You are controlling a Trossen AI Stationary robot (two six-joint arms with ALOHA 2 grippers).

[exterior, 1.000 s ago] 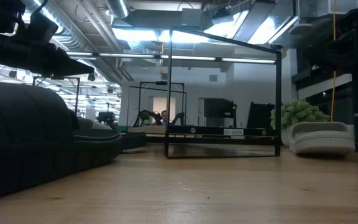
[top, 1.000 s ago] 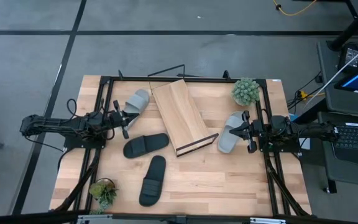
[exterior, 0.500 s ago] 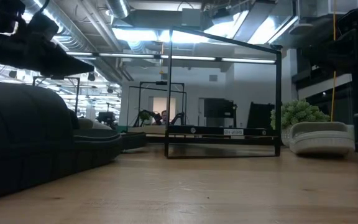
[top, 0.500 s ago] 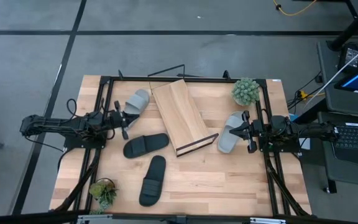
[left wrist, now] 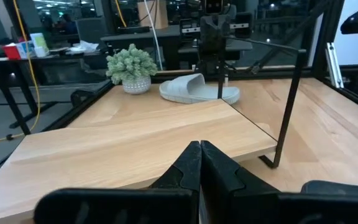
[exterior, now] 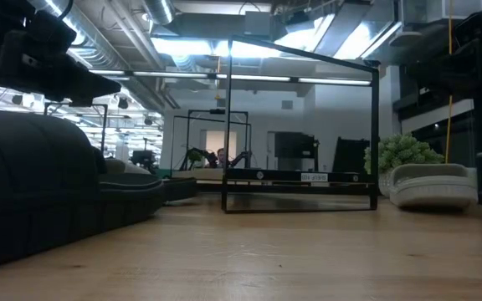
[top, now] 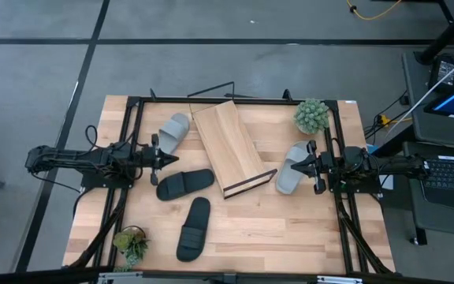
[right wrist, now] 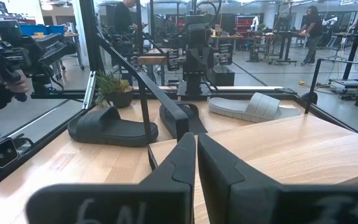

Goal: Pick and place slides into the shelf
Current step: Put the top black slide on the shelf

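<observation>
The shelf (top: 228,147), a slanted light-wood board with a dark front edge and black wire frame, stands mid-table. One grey slide (top: 173,130) lies at its left. The other grey slide (top: 292,167) lies at its right, sole down. Two black slides (top: 184,183) (top: 194,229) lie on the near side. My left gripper (top: 166,158) hovers shut between the left grey slide and the nearer black one, its fingers (left wrist: 200,163) closed on nothing. My right gripper (top: 299,165) hovers shut over the right grey slide, holding nothing (right wrist: 196,155).
A potted plant (top: 312,115) stands at the far right corner and another plant (top: 131,242) at the near left corner. Black frame rails (top: 129,126) run along both table sides. Bare wood lies at the near right (top: 290,229).
My left gripper has rolled at the wrist and shifted slightly towards the near side, still shut. The slides and the shelf have not moved.
</observation>
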